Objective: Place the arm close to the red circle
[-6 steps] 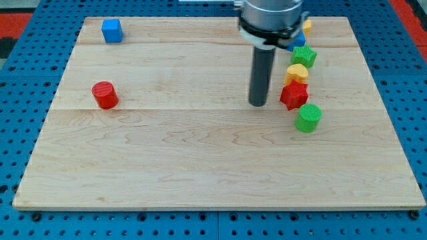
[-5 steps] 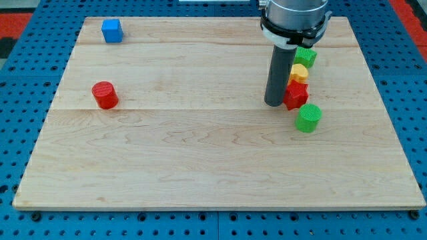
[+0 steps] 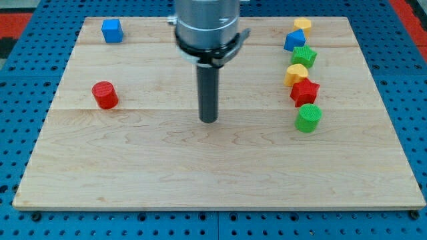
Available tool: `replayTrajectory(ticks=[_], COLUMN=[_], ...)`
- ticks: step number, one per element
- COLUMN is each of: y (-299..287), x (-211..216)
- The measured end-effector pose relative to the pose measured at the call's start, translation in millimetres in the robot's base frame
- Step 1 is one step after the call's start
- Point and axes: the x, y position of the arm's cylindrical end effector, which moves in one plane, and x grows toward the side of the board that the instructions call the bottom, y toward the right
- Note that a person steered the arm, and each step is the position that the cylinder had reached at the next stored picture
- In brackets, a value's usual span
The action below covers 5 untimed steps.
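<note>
The red circle (image 3: 105, 95) is a short red cylinder standing on the wooden board (image 3: 133, 173) at the view's left. My tip (image 3: 209, 120) rests on the board near its middle, well to the right of the red circle and slightly lower in the view, not touching any block. The dark rod hangs from the grey arm head at the view's top.
A blue cube (image 3: 112, 30) sits at the top left. Down the right side run a yellow block (image 3: 302, 25), a blue block (image 3: 294, 41), a green star (image 3: 304, 56), a yellow block (image 3: 297, 73), a red star (image 3: 305, 92) and a green cylinder (image 3: 308, 118).
My tip first went right, up against the red star, nudging it slightly right, then swung left to the board's middle. The other blocks have not moved.
</note>
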Motion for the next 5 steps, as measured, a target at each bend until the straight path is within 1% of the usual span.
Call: replayTrajectory(ticks=[1,2,3,5], y=[-14,-84,-148,-160], x=[-90,-136,-124,-77])
